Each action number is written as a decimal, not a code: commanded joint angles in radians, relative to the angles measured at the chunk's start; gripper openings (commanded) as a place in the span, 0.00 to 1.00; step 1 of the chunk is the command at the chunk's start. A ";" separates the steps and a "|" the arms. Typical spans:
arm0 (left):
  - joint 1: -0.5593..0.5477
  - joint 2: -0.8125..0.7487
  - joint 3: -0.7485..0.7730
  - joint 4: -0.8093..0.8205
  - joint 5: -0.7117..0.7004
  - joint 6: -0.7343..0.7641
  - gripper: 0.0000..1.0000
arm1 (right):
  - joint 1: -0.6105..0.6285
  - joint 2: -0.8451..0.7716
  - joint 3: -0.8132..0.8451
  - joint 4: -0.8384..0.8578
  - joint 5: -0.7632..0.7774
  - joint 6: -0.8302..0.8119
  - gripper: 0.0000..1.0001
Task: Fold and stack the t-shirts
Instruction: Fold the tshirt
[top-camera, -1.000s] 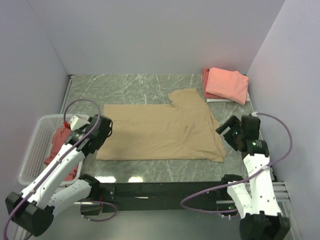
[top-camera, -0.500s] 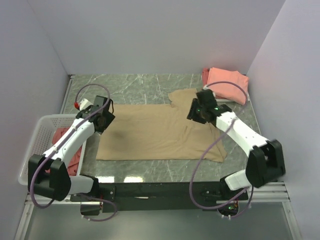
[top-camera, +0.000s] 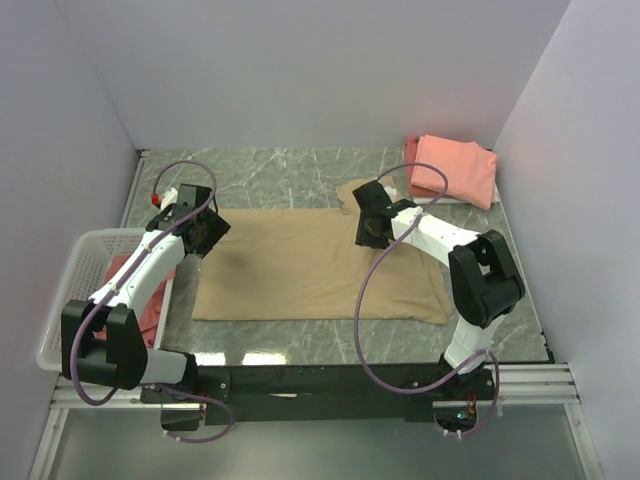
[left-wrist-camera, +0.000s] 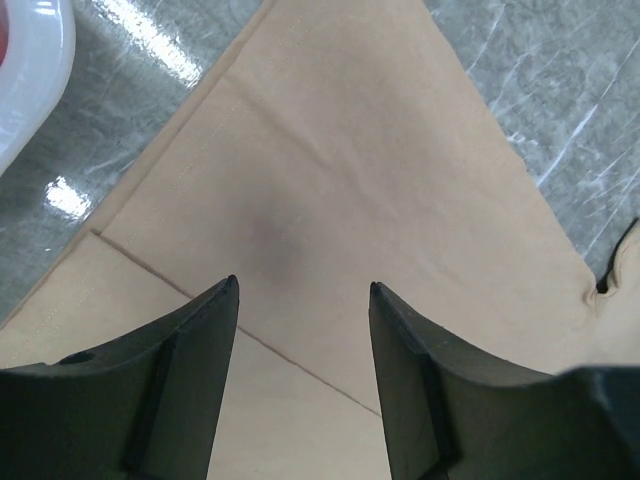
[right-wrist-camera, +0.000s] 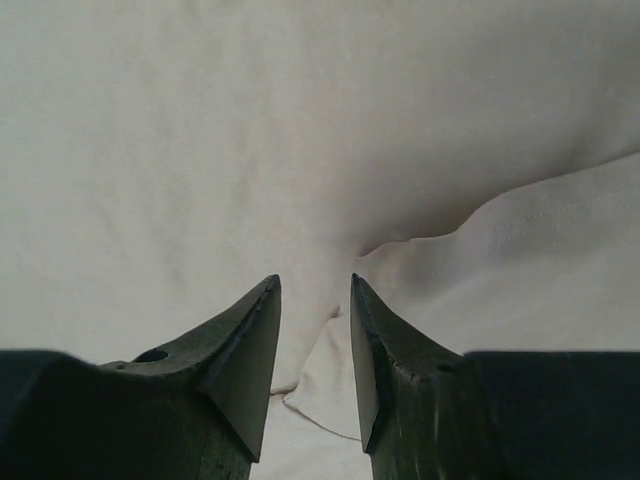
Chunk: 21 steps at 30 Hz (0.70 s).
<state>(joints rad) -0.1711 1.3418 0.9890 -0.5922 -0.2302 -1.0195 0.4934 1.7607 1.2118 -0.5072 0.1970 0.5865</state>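
Observation:
A tan t-shirt (top-camera: 310, 265) lies spread flat on the table, folded in part, one sleeve reaching toward the far right. My left gripper (top-camera: 207, 232) hovers open over its far left corner; the left wrist view shows the shirt (left-wrist-camera: 330, 180) with a hem seam between the fingers (left-wrist-camera: 200, 380). My right gripper (top-camera: 368, 226) is open, low over the shirt's upper middle near the sleeve; the right wrist view shows a fabric fold (right-wrist-camera: 420, 250) between its jaws. A folded coral shirt (top-camera: 455, 170) lies at the far right corner.
A white basket (top-camera: 70, 300) with red clothing (top-camera: 140, 300) stands at the left table edge. Grey walls close in the left, back and right. Bare marble table (top-camera: 270, 170) shows behind the tan shirt.
Both arms shifted over the shirt. The right gripper moved far left to the shirt's upper middle; the left moved up to the far left corner.

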 joint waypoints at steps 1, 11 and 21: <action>0.018 -0.012 0.008 0.051 0.041 0.038 0.60 | 0.007 0.016 0.035 -0.022 0.062 0.018 0.41; 0.033 -0.010 -0.009 0.074 0.063 0.052 0.58 | 0.013 0.051 -0.012 0.002 0.087 0.036 0.41; 0.035 -0.004 -0.021 0.088 0.078 0.053 0.57 | 0.013 0.100 -0.015 0.018 0.079 0.052 0.37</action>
<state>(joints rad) -0.1406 1.3415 0.9760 -0.5339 -0.1692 -0.9840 0.4980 1.8568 1.1984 -0.5102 0.2466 0.6163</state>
